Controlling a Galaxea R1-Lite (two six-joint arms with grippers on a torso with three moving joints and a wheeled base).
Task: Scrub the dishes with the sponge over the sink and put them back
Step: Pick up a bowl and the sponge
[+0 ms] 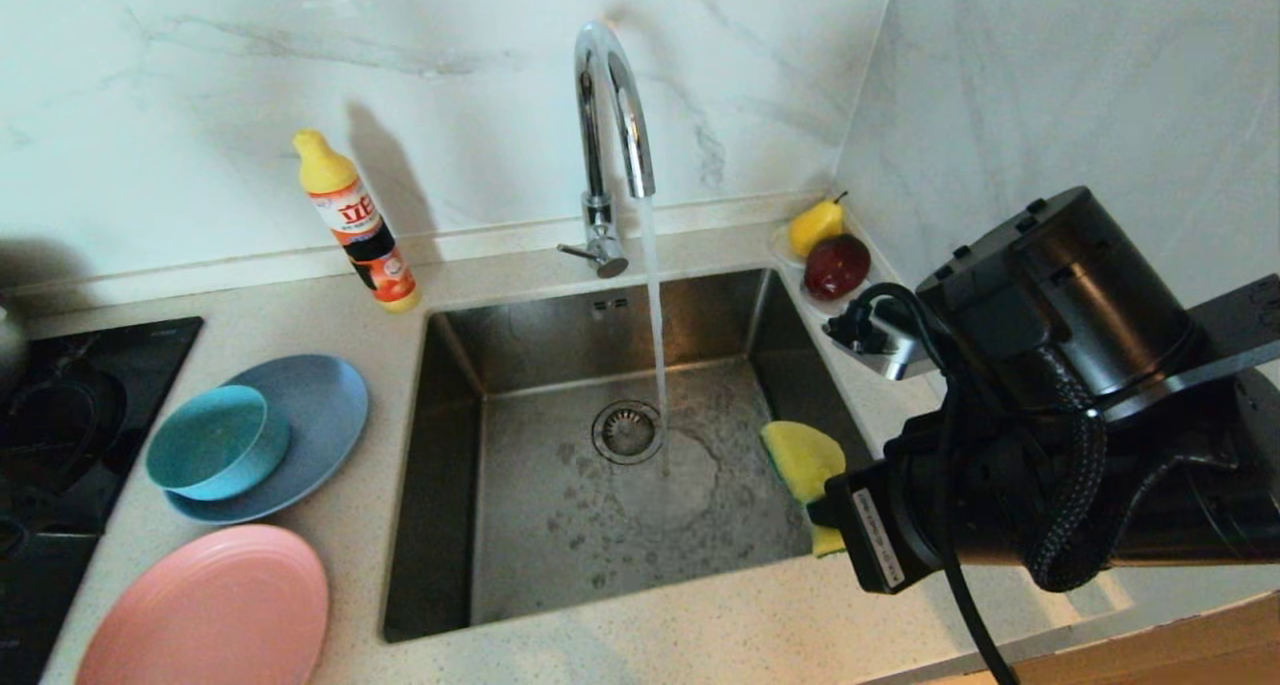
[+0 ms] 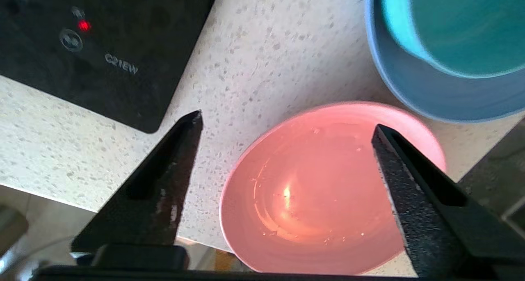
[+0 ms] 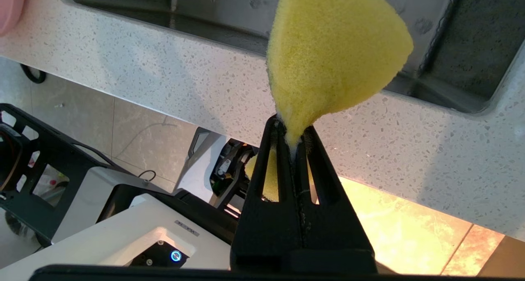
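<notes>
Sponge [image 1: 803, 460]: one, yellow, pinched hard at its lower edge by the right gripper [image 3: 292, 143], whose jaws are squeezed nearly together on the foam. In the head view it sits right of centre, over the right edge of the sink [image 1: 450, 485]. Its green layer shows only as a thin dark strip at the edge in the head view; much of its lower part is hidden behind the gripper body.

Sink: one steel basin, centre of the head view, with a round drain [image 1: 627, 431] in its floor. One tap [image 1: 610, 145] runs a stream of water down beside the drain.

Dishes: three, all on the counter [image 1: 640, 655] at lower left of the head view. The pink plate [image 1: 205, 610] lies lowest, its lower edge cut off by the frame. The blue plate [image 1: 320, 415] lies above it, apart from it, with the teal bowl [image 1: 215, 443] resting tilted on it.

Left gripper [image 2: 287, 129]: not seen in the head view. In its wrist view the jaws stand wide apart, holding nothing, with the pink plate between and beyond the fingertips; contact cannot be told.

Others: one detergent bottle [image 1: 357, 223] upper left of the sink; one pear [image 1: 815, 225] and one red fruit [image 1: 837, 266] on a saucer, largely hidden, at the upper right corner; a black stovetop [image 1: 70, 435], cut off at the left edge.
</notes>
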